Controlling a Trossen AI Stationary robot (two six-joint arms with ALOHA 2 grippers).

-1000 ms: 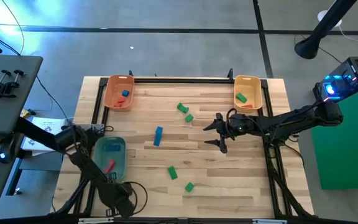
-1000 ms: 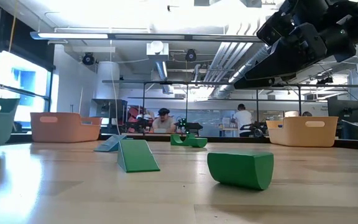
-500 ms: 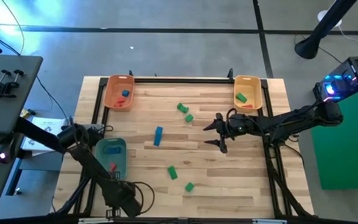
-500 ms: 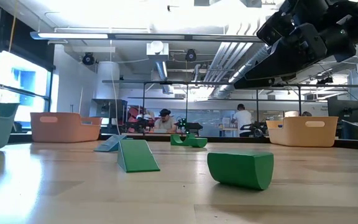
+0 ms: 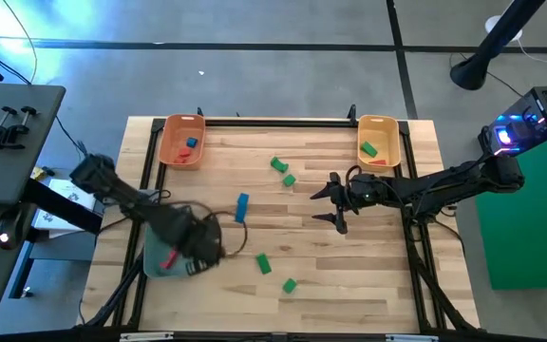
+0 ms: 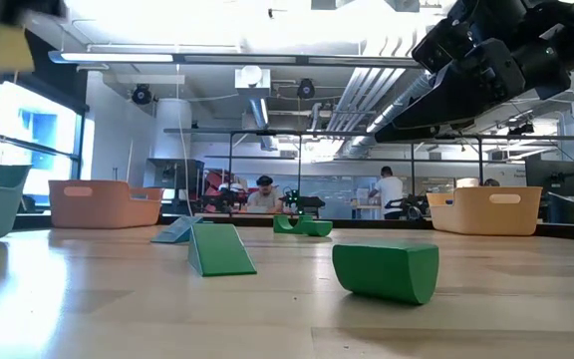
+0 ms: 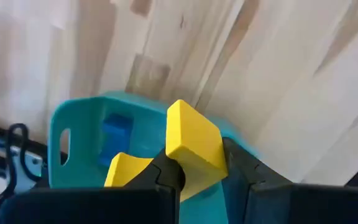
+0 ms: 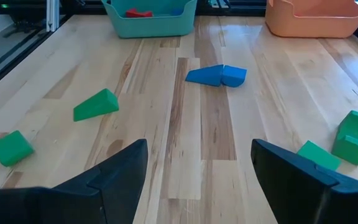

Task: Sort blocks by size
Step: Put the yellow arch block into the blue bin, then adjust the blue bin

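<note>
My left gripper (image 5: 198, 249) points down over the teal tray (image 5: 156, 266) at the table's near left, shut on a yellow block (image 7: 194, 146). In the low view it is a blur at the top left (image 6: 8, 45). Inside the tray lie a red block (image 5: 169, 258) and a blue block (image 7: 117, 134). Two blue blocks (image 5: 242, 207) and several green blocks (image 5: 263, 263) lie flat on the table. My right gripper (image 5: 335, 201) hangs open over the table's right middle, nothing between its fingers (image 8: 197, 180). My left gripper pinches the yellow block between its two fingers, which sit on opposite faces of its lower part (image 7: 188, 177). The fingers come from above, pointing down. The block is lifted clear above the teal tray. Another yellow bit (image 7: 126, 171) shows beside one finger; whether it belongs to the same block I cannot tell.
An orange tray (image 5: 182, 123) with a blue and a red block stands at the far left. A paler orange tray (image 5: 379, 122) with a green and a red block stands at the far right. Bare wood lies along the near edge, right of the green blocks.
My left gripper has risen and swung from the near-left corner toward the far edge and the right, so that it now hangs over the teal tray and shows in the low view's top left corner. My right arm has kept still.
</note>
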